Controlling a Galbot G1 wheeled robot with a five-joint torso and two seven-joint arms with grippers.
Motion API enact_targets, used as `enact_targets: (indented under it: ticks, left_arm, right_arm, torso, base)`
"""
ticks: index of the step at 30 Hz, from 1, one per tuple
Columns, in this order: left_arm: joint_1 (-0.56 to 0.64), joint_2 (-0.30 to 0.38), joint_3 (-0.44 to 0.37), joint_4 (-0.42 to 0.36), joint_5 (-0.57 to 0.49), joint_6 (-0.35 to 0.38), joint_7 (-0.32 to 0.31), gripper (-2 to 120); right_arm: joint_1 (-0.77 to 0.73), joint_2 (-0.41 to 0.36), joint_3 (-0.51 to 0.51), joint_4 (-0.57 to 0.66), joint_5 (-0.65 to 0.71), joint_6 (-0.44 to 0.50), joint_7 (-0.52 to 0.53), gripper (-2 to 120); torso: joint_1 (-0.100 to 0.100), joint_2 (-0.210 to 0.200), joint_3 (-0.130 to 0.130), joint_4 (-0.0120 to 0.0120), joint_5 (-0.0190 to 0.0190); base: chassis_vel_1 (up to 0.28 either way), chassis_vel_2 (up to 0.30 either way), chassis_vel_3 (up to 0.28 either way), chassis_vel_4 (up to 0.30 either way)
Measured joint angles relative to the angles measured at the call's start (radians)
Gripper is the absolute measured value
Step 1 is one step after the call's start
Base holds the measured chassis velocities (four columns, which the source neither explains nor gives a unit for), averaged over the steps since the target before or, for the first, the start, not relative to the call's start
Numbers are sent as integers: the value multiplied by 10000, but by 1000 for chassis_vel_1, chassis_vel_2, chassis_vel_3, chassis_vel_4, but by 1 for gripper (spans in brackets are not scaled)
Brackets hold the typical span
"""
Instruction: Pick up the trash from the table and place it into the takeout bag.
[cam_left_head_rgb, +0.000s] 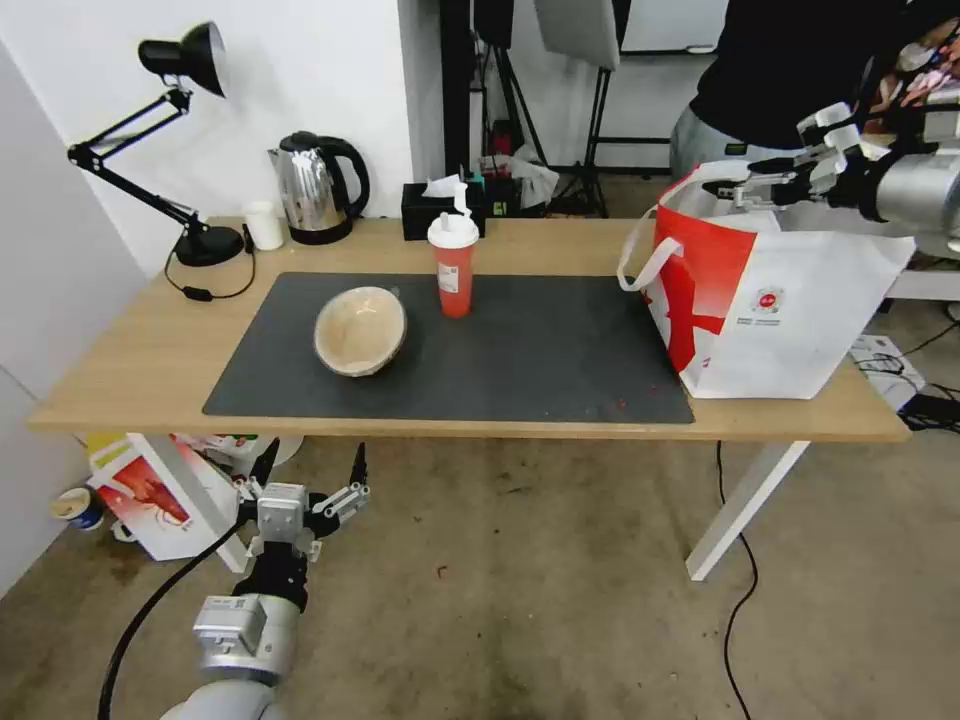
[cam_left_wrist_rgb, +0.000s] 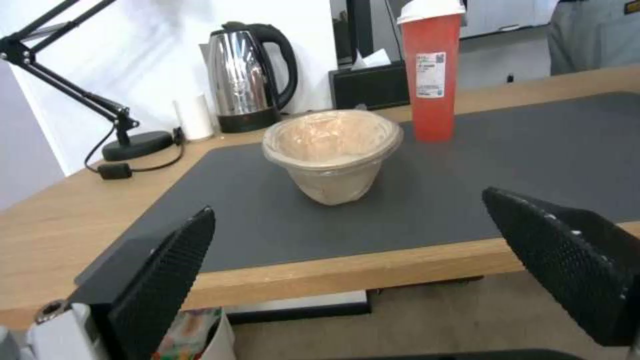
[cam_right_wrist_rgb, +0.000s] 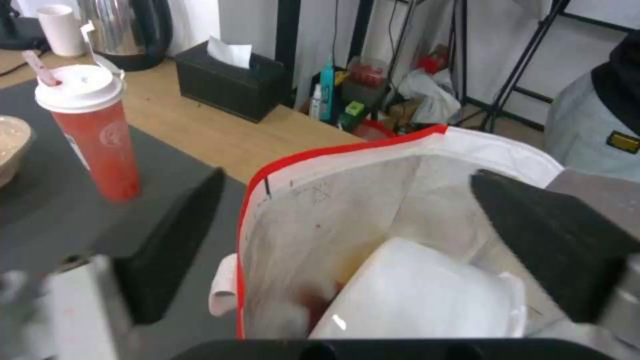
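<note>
On the dark mat of the table sit a beige bowl and behind it to the right a red white-lidded cup. The takeout bag stands open at the table's right end. A white plastic bowl lies tilted inside it. My right gripper hovers open over the bag's mouth, holding nothing. My left gripper hangs open just in front of the table's front edge, facing the beige bowl.
A black desk lamp, small white cup, steel kettle and black tissue box line the table's back. A red-and-white box sits on the floor under the left end. A person stands behind the bag.
</note>
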Motion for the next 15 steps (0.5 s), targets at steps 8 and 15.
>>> enact_targets:
  ticks: [8,15]
  left_arm:
    - [0,0,0,0,0,0,0,100]
    - [0,1,0,0,0,0,0,100]
  right_arm:
    - [17,-110,118,105,61,26,174,100]
    - [100,-193,544,260,724,505,518,100]
  torso:
    - [1,0,0,0,1]
    - [1,0,0,0,1]
  base:
    - [0,0,0,0]
    - [0,0,0,0]
